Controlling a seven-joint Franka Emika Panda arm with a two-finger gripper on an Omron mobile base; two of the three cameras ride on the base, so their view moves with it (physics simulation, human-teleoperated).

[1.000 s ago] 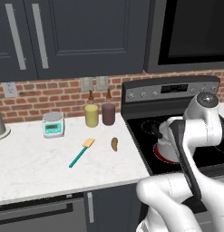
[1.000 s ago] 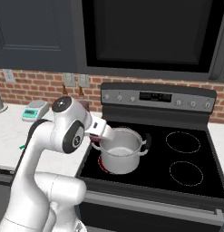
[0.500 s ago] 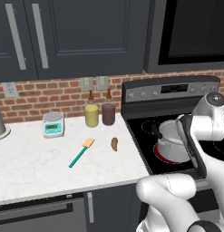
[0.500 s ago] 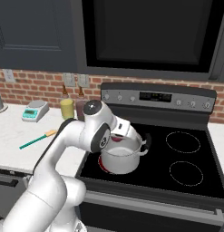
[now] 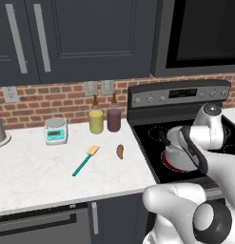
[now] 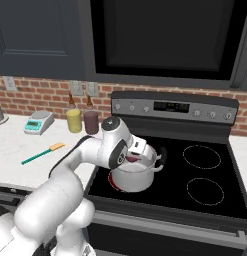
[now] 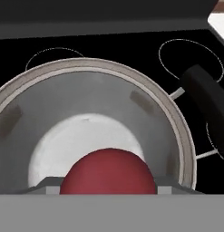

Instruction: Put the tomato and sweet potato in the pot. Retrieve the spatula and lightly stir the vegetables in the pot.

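The gripper (image 6: 137, 154) hangs over the pot (image 7: 93, 122) on the stove, jaws pinching the tomato (image 7: 108, 171) above its open mouth. Next, probably: release it, then fetch the sweet potato (image 5: 120, 151) lying on the surface beside the spatula (image 5: 85, 160).

Tomato (image 7: 108, 172) above pot (image 7: 177, 122)

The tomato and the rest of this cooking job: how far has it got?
Nothing is finished. In hand: the fingers hold the tomato over the empty pot. Left: dropping it in, then fetching the sweet potato and spatula from the counter, then stirring.
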